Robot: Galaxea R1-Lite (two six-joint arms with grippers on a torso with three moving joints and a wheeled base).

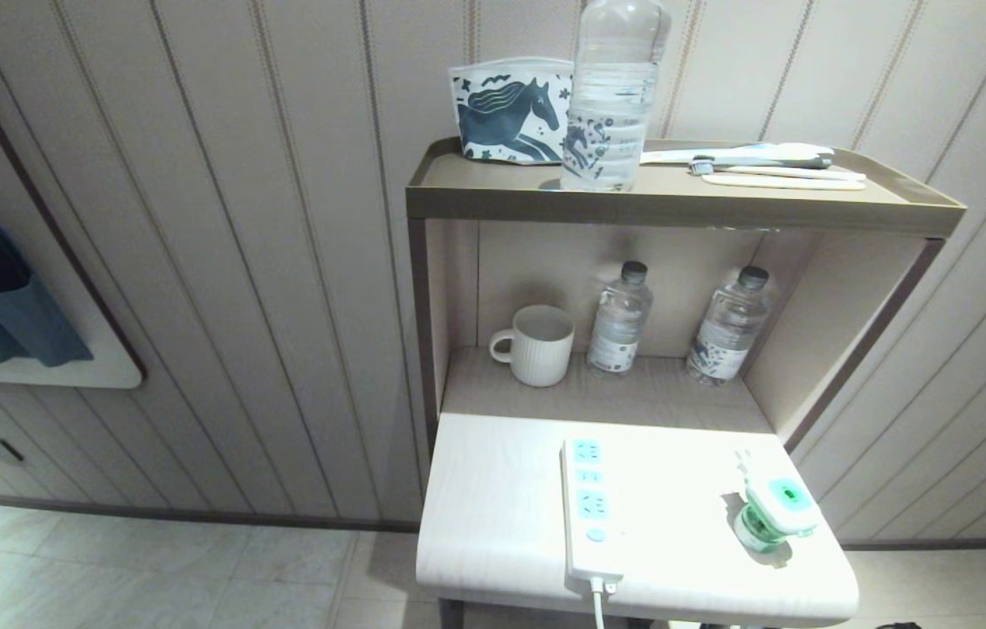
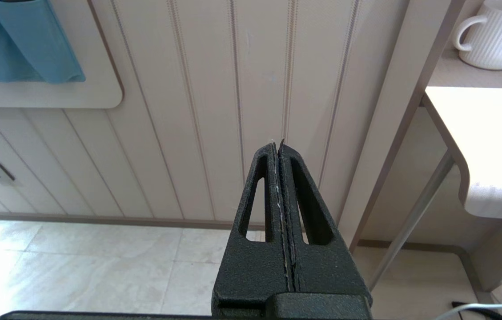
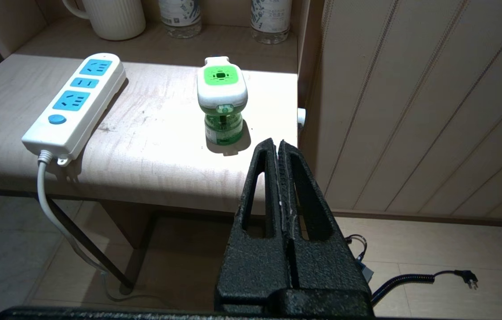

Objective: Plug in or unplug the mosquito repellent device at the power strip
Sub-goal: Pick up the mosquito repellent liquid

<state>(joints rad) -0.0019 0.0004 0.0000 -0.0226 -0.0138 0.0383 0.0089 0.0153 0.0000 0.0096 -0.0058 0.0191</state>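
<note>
Lying flat, long white plastic power strip [image 1: 590, 511] beside green-bottled mosquito repellent device [image 1: 774, 513]

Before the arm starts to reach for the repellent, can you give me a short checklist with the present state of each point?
1. Repellent device unplugged, standing on the table apart from the power strip: ok.
2. Strip sockets free, nothing plugged in: ok.
3. Strip cable hangs off the table's front edge, away from the device: ok.
4. Right gripper shut, in front of the table and above its level, holding nothing; it must open before grasping: not ok.
5. Left gripper shut, off to the table's side, facing the wall: ok.
6. Strip powered: cannot tell.
</note>
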